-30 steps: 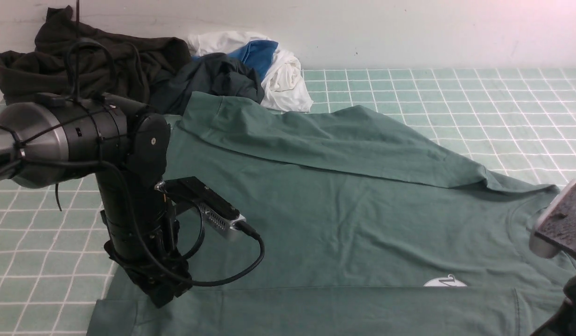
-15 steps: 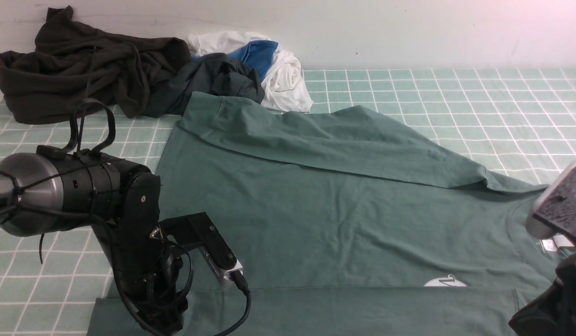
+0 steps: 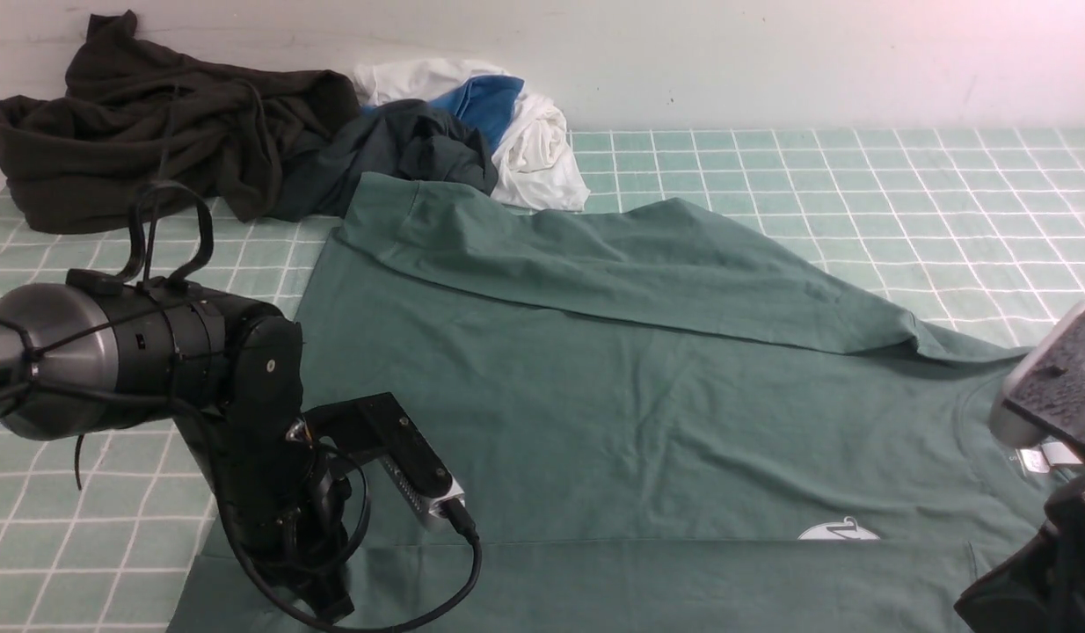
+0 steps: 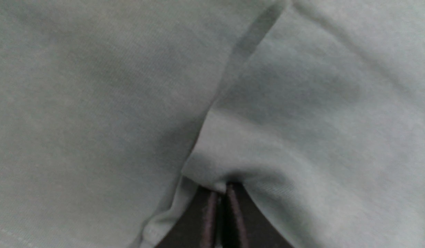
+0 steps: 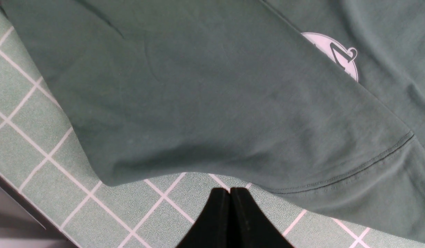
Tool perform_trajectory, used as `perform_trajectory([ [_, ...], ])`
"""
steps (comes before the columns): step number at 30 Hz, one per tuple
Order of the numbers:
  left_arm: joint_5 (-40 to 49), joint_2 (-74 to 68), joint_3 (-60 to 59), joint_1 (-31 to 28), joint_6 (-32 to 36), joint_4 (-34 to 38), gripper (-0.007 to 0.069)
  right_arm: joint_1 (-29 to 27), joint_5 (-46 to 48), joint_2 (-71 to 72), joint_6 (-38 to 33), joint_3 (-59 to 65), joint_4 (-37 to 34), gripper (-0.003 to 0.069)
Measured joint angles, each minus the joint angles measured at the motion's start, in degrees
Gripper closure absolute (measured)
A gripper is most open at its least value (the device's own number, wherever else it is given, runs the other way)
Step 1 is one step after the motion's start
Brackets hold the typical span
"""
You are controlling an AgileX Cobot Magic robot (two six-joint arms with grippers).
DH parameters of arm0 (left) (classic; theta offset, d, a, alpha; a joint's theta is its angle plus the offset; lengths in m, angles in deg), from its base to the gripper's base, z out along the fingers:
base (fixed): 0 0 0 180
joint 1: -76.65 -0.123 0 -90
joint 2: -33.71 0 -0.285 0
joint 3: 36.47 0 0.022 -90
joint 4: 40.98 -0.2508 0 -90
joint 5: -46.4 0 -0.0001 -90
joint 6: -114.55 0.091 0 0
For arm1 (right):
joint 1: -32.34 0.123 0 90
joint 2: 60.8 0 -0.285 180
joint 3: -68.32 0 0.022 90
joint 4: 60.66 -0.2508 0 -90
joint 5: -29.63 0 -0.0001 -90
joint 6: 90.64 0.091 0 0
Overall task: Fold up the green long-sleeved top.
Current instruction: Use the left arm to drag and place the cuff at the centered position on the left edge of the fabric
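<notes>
Working on the green top point(image 3: 595, 396), spread sideways over the checked bench point(image 3: 859, 176) with the neck label point(image 3: 1030, 459) toward the robot's right and the hem toward its left. Judging the lengthwise folding still under way: far sleeve laid slantwise across the body, near side turned in along a straight edge, covering the lower half of the white logo point(image 3: 837, 530). Leaves a long band, fairly smooth apart from soft creases around the middle. Pinching a tuck of that cloth in the left jaws, pressed together at the near hem corner, with fabric bunched right at the tips in the left wrist view. Showing the right jaws closed as well, but on nothing, poised over bare bench just beside the near edge by a stitched seam; hard to tell whether touching the cloth. Left to do, probably: grip that collar end too, carry the near side toward the far side, then hem over to collar once or twice for a compact packet. Puts the job past the middle, not yet near finished. Worth noting the heap of dark clothes point(image 3: 156, 132) and the white and blue bundle point(image 3: 525, 132) at the far edge, the nearest dark piece seemingly touching the top's far corner
</notes>
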Motion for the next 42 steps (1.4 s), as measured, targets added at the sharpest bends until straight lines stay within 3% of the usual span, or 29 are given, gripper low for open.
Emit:
perform_trajectory([
  [13,13.0,0.8,25.6,0.0,-3.8,-1.4,0.0625,0.0,-5.1,0.0,2.0,0.0,4.5,0.0676],
  [26,16.8,-21.3,50.1,-0.1,-7.6,-5.7,0.0592,0.0,-5.0,0.0,20.9,0.0,20.6,0.0676],
  [30,17.0,-23.5,52.1,-1.5,-9.6,-5.4,0.0521,-1.7,-4.9,-0.2,26.7,0.0,22.8,0.0676],
  [32,17.0,-24.1,52.1,-3.2,-10.3,-4.0,0.0435,-5.1,-5.0,-1.4,28.4,0.0,23.2,0.0676],
  [33,17.1,-24.1,52.1,-3.3,-10.3,-3.9,0.0435,-5.8,-5.1,-1.7,28.4,0.0,23.2,0.0676],
  [38,19.8,-24.3,54.0,-6.2,-12.3,-2.6,0.0219,-15.8,-8.8,-7.7,27.2,0.0,18.7,0.0656],
  [42,20.0,-24.3,56.0,-8.3,-17.3,-2.1,0.0152,-18.0,-12.0,-10.8,23.9,0.0,13.6,0.063],
])
